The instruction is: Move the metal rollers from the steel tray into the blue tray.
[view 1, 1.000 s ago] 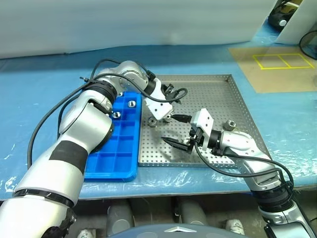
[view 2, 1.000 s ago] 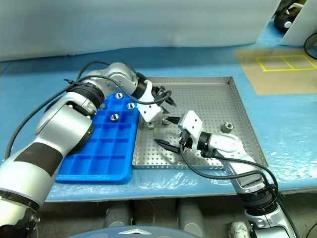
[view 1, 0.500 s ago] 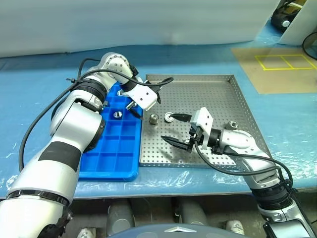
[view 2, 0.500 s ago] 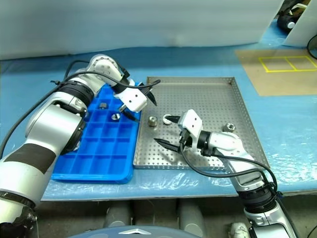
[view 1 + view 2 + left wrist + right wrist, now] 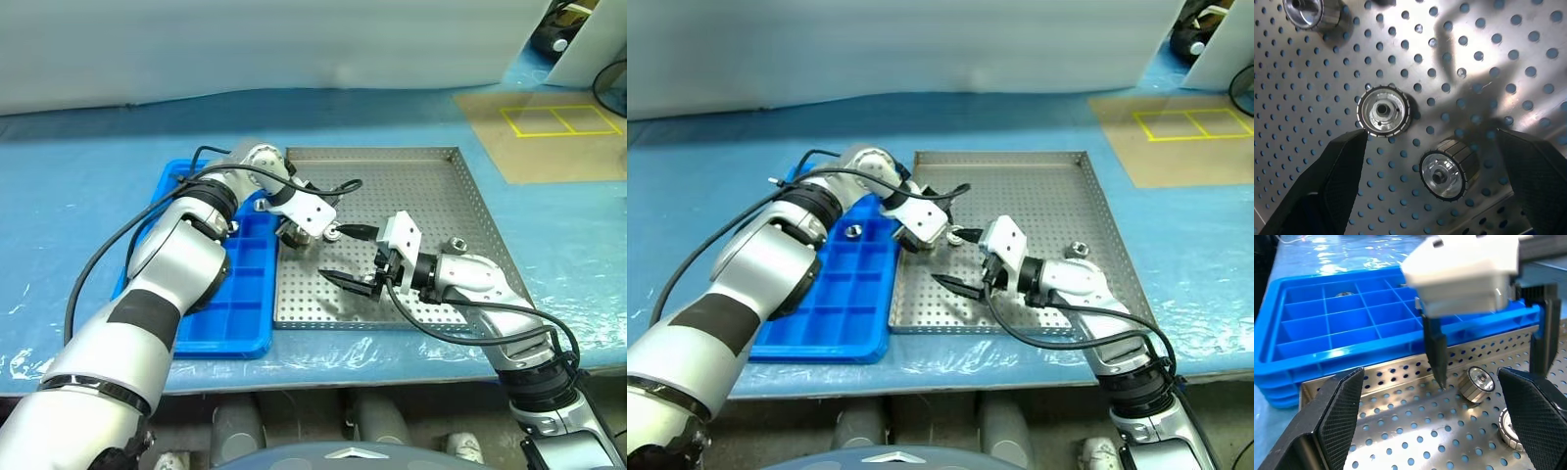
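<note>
The left pincer [image 5: 1427,161] hangs with its fingers spread wide over the steel tray [image 5: 431,196], straddling two of the metal rollers [image 5: 1384,112] that sit near the tray's edge next to the blue tray [image 5: 235,304]. One roller stands on end showing its hollow centre; the other [image 5: 1448,169] lies tipped beside it, apart from the first. Neither is gripped. The right pincer [image 5: 355,257], likewise wide and empty, hovers near the middle of the steel tray, with another roller [image 5: 457,246] further to its right. At least one roller [image 5: 852,231] already sits in a compartment of the blue tray, which rests on the blue-covered surface [image 5: 88,196].

The rollers look like solid, stiff metal: small but dense, and smooth enough to slip or roll away on the perforated floor. The surest hold is probably across the ribbed outer wall, fingers on opposite sides, squarely centred so the piece does not squirt out.
</note>
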### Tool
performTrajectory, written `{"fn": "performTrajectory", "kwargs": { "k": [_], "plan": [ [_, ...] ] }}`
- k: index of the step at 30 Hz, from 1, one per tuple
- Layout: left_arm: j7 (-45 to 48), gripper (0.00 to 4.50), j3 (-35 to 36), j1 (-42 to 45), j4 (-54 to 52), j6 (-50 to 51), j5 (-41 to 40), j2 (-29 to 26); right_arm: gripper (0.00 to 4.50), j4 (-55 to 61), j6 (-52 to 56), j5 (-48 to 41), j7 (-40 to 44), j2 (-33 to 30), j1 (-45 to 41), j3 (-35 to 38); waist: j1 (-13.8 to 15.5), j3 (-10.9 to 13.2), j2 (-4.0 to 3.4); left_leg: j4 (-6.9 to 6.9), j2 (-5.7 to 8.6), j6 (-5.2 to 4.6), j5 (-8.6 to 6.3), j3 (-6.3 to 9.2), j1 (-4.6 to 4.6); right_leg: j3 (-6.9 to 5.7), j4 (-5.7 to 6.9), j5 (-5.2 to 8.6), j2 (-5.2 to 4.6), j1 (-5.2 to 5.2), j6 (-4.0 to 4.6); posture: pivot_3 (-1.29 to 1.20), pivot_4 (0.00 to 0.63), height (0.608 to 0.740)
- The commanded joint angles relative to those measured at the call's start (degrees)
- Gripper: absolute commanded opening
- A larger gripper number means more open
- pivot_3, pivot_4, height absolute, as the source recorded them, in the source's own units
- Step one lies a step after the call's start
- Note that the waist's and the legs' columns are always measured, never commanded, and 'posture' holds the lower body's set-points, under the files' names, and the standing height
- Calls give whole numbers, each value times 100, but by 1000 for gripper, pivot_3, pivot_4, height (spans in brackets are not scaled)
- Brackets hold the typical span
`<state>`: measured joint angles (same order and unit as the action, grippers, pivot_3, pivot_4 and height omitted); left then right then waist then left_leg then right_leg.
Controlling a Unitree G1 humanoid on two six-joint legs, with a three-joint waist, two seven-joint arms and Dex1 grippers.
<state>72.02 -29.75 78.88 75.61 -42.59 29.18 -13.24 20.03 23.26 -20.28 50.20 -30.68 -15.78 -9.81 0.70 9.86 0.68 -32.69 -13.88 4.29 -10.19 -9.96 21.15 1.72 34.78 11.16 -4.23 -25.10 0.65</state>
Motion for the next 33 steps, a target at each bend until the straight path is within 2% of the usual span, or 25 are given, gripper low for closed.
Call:
{"fn": "performTrajectory", "kwargs": {
  "k": [1, 8, 12, 15, 25, 33],
  "plan": [
    [-345, 4430, -154, 89, 49, 289, 276, -65, 4500, 280, 14, -176, 154, -118, -245, 153, -3, 0, 0, 0, -1, -1, 0, 0, -1, 0, 1, 0, 1, 0, 0, -373, 150, 740],
    [-337, 4430, -204, -12, 145, 701, 415, -66, 4500, 283, 137, -262, 135, -226, -231, 269, -11, 0, 0, -2, 0, -11, -6, 0, -1, 0, -2, 0, 0, 3, 0, -393, 150, 740],
    [-519, 4430, -72, -69, 168, 918, 302, 64, 4500, 613, 912, -1126, 469, -465, -67, 525, -3, 0, 0, 0, -1, -15, -8, 0, -3, 1, -2, 0, 1, 4, 0, -404, 150, 740],
    [-657, 4430, -79, -93, 176, 963, 337, 100, 4500, 698, 1213, -1448, 577, -696, 32, 693, -9, 0, 1, -3, 1, -26, -15, 0, -2, 2, -7, 0, 0, 7, 0, -410, 150, 740],
    [-963, 4430, -127, -211, 235, 1251, 441, 104, 4500, 691, 1276, -1504, 232, -758, 217, 1059, -1, 0, 1, -7, 1, -26, -15, 0, -3, 1, -6, 0, -2, 10, 0, -425, 150, 740],
    [-379, 4430, -58, -234, 259, 1530, 357, 44, 4500, 840, 1353, -1571, 133, -815, 416, 1068, -36, 0, 1, -8, 1, -25, -15, 0, -6, 1, -6, 1, -1, 10, -1, -431, 150, 740]
  ]
}}
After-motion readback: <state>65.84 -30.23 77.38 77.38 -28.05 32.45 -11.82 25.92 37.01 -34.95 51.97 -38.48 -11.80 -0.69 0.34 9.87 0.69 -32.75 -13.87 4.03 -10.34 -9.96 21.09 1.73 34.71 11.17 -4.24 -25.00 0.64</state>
